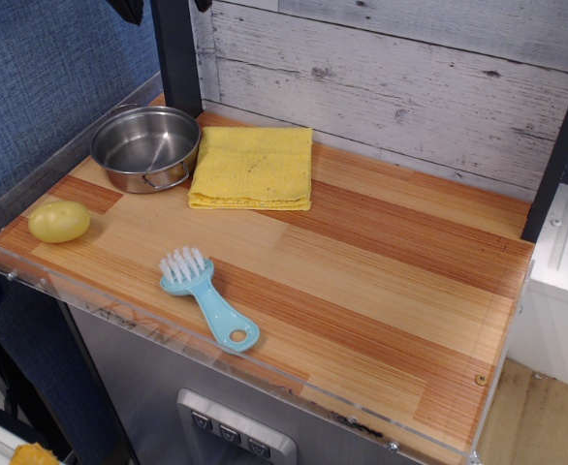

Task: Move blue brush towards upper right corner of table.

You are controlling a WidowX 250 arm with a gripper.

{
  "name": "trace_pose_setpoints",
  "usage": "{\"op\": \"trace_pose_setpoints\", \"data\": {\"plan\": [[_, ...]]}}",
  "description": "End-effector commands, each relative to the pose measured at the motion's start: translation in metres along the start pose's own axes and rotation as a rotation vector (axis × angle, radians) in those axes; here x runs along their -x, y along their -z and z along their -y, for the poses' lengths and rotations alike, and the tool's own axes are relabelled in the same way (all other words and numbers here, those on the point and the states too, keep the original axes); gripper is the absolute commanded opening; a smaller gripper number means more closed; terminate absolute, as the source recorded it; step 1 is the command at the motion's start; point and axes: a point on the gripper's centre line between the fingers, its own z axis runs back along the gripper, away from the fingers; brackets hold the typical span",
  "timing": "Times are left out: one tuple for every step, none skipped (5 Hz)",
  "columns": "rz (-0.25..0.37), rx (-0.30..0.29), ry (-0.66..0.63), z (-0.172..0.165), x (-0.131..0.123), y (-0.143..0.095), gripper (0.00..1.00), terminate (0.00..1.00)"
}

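Observation:
The blue brush (205,295) lies flat on the wooden table (391,281) near the front edge, left of centre. Its white bristles point up at the far-left end and its handle with the hole points toward the front right. The gripper is not clearly in view; only dark parts of the arm hang at the top left edge of the frame, far above and behind the brush.
A steel pot (146,147) stands at the back left. A folded yellow cloth (253,167) lies beside it. A yellow potato (59,221) sits at the left edge. A clear acrylic rim (265,383) runs along the front. A whitewashed plank wall stands behind.

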Motion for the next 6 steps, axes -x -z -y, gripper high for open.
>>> {"op": "trace_pose_setpoints", "data": {"plan": [[0.0,0.0,0.0,0.0,0.0,0.0,1.0,0.0],[0.0,-0.02,-0.135,0.004,0.01,-0.009,1.0,0.0],[-0.021,-0.051,-0.281,0.008,0.02,-0.013,1.0,0.0],[-0.066,-0.091,-0.447,0.009,0.035,-0.01,1.0,0.0],[-0.138,-0.105,-0.559,0.014,0.062,-0.007,1.0,0.0],[-0.201,-0.137,-0.532,0.014,0.094,0.009,1.0,0.0]]}}
